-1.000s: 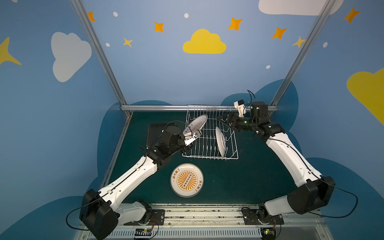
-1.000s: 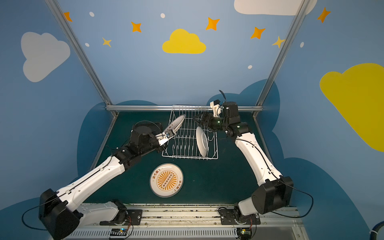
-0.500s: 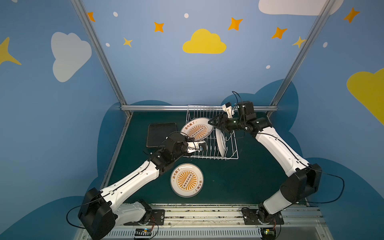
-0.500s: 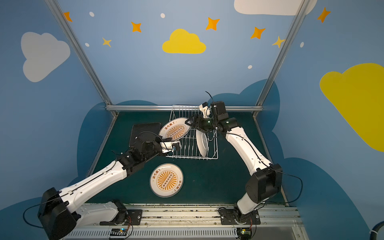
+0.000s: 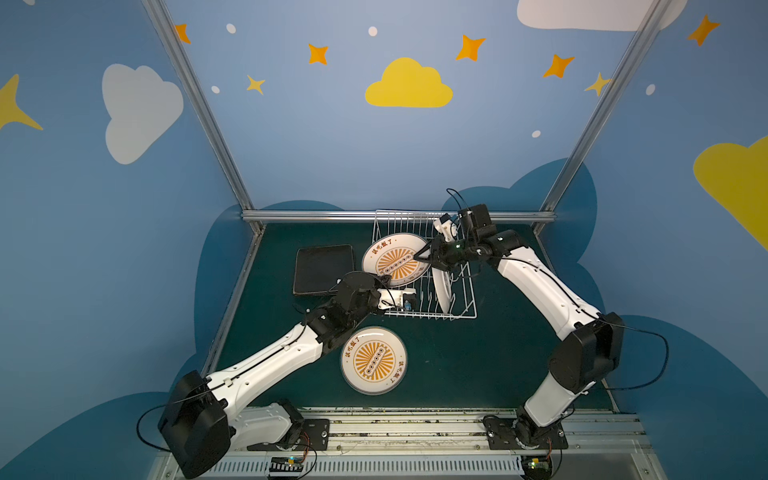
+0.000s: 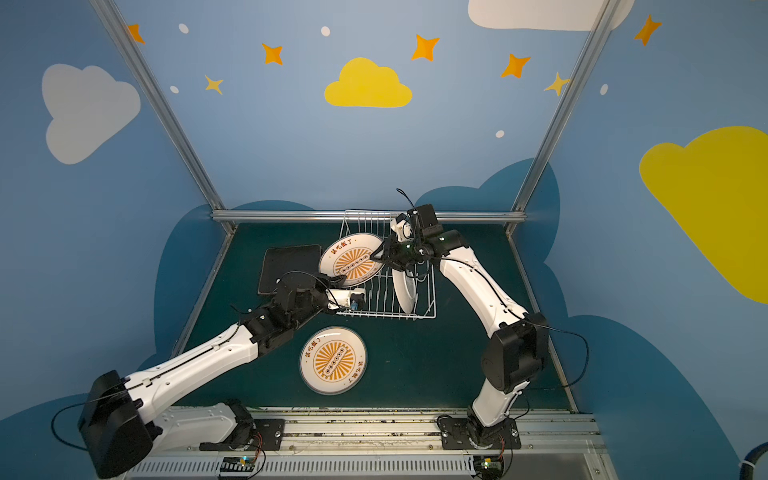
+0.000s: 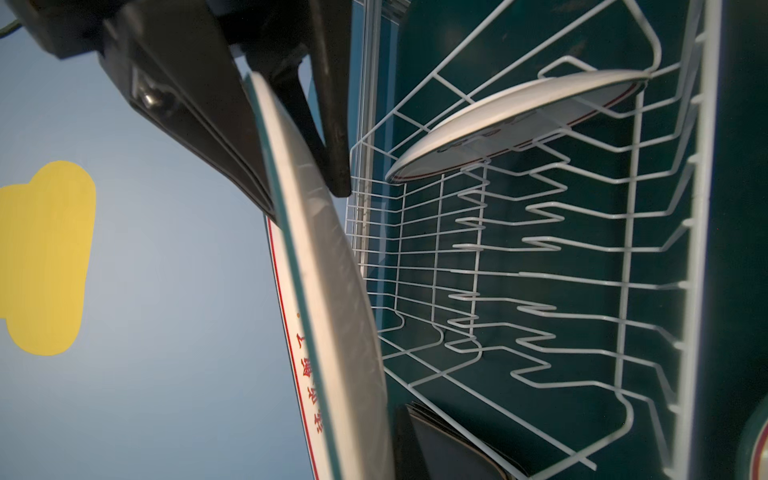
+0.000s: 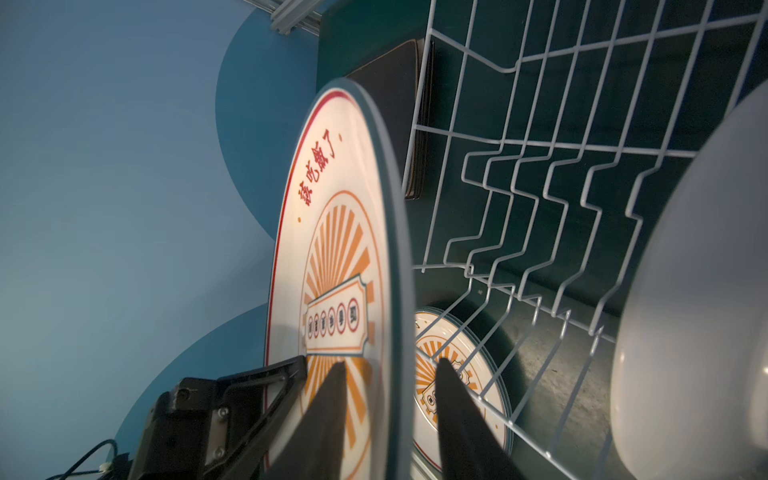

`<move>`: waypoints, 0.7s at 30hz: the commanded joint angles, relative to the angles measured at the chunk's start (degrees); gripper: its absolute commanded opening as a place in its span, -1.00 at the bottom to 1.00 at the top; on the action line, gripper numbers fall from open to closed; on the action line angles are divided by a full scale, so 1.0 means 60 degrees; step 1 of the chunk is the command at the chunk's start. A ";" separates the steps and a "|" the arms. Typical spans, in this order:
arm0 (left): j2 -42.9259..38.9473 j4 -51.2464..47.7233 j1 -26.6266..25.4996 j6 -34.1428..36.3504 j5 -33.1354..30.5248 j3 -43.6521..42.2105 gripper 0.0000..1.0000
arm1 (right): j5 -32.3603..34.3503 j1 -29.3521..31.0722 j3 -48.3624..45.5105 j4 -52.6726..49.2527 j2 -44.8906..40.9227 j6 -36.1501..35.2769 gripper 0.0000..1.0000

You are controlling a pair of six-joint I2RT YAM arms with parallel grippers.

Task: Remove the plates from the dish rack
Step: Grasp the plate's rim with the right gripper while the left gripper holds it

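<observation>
While the jaws of the left gripper clench one rim of a sunburst plate tilted above the dish rack, those of the right gripper straddle its opposite rim, slightly parted.

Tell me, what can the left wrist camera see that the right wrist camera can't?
Only the left wrist view shows the yellow cloud on the blue wall. Only the right wrist view shows the orange sunburst printed on the held round plate. Both show that plate's rim, the white dish rack, the black square plates beside it and a white plate standing in the rack.
</observation>
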 commanded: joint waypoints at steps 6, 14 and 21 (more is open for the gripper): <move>0.0019 0.1162 -0.0002 -0.0309 -0.0396 -0.0001 -0.65 | -0.0497 0.0009 -0.0443 0.0813 -0.0170 0.0514 -0.74; 0.0003 0.0978 -0.0002 -0.1121 -0.0510 -0.0033 -0.46 | -0.0943 -0.0346 -0.1260 0.2344 -0.0624 0.1344 -1.00; -0.0313 0.0792 -0.0005 -0.2578 -0.0592 -0.0060 0.99 | -0.0879 -0.0850 -0.2080 0.3575 -0.1154 0.1985 -1.00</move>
